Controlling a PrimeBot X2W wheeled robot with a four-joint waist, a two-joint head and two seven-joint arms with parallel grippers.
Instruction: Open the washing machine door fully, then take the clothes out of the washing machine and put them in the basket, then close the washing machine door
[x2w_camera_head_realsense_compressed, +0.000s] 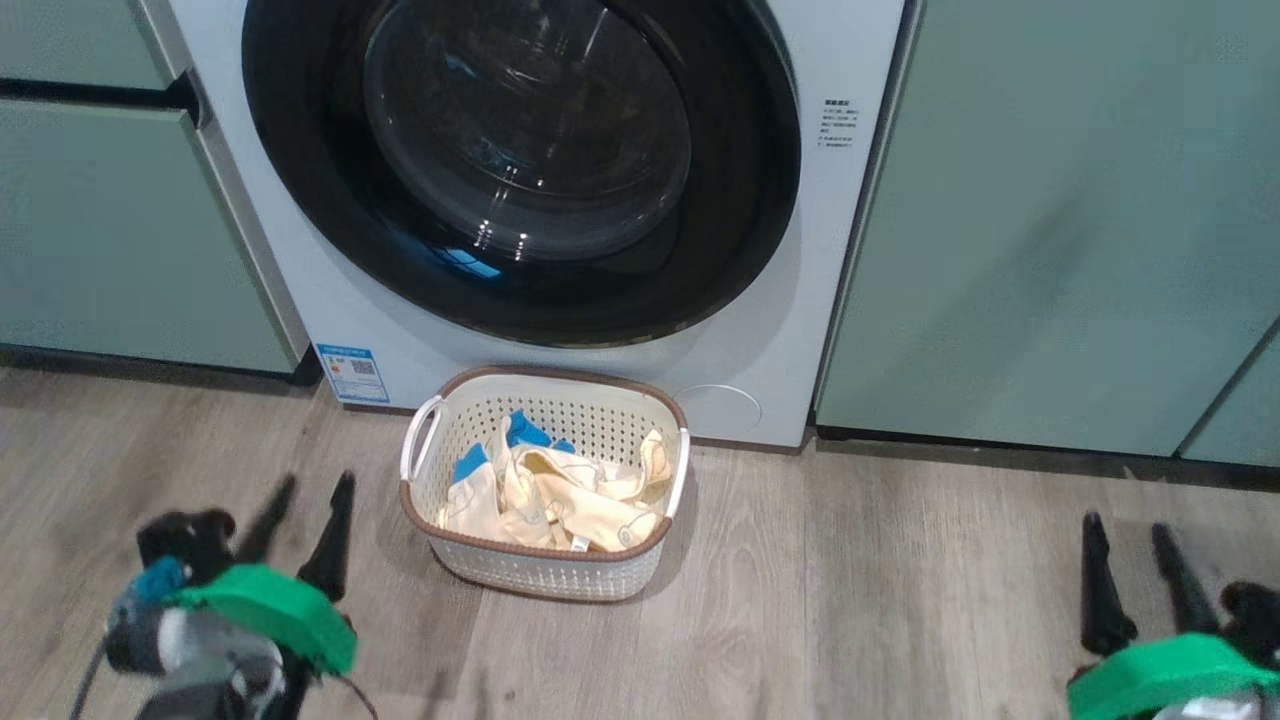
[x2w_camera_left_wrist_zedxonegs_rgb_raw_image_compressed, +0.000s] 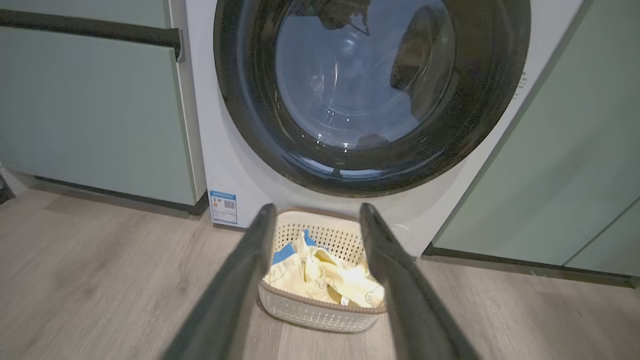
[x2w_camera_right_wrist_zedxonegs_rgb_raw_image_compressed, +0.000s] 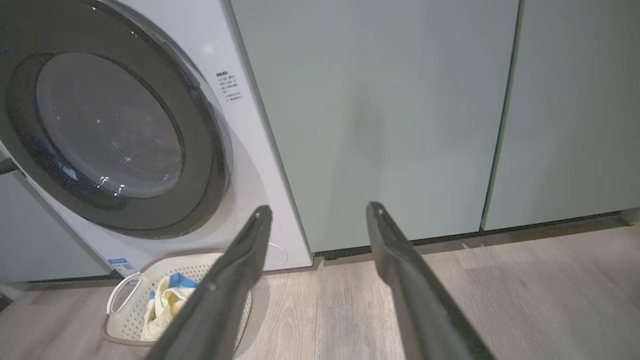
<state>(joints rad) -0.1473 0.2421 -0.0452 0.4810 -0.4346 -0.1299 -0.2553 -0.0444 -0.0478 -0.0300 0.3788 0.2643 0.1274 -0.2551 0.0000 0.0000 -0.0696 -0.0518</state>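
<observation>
Your left claw (x2w_camera_head_realsense_compressed: 316, 488) and right claw (x2w_camera_head_realsense_compressed: 1127, 526) both gape wide, empty, touching nothing; clothes (x2w_camera_head_realsense_compressed: 560, 497) lie in the basket (x2w_camera_head_realsense_compressed: 560, 582).

The washing machine (x2w_camera_head_realsense_compressed: 340, 310) stands between the left cabinet panel (x2w_camera_head_realsense_compressed: 100, 230) and the right cabinet panel (x2w_camera_head_realsense_compressed: 1050, 220), with the washing machine door (x2w_camera_head_realsense_compressed: 520, 150) lying closed against its front. The basket (x2w_camera_head_realsense_compressed: 540, 575) sits on the floor (x2w_camera_head_realsense_compressed: 900, 580) just in front of the machine, below the door, and the clothes (x2w_camera_head_realsense_compressed: 560, 500) lie in it. The left gripper (x2w_camera_head_realsense_compressed: 317, 480) is near the basket's left side, and the right gripper (x2w_camera_head_realsense_compressed: 1126, 523) is well apart to its right.
</observation>
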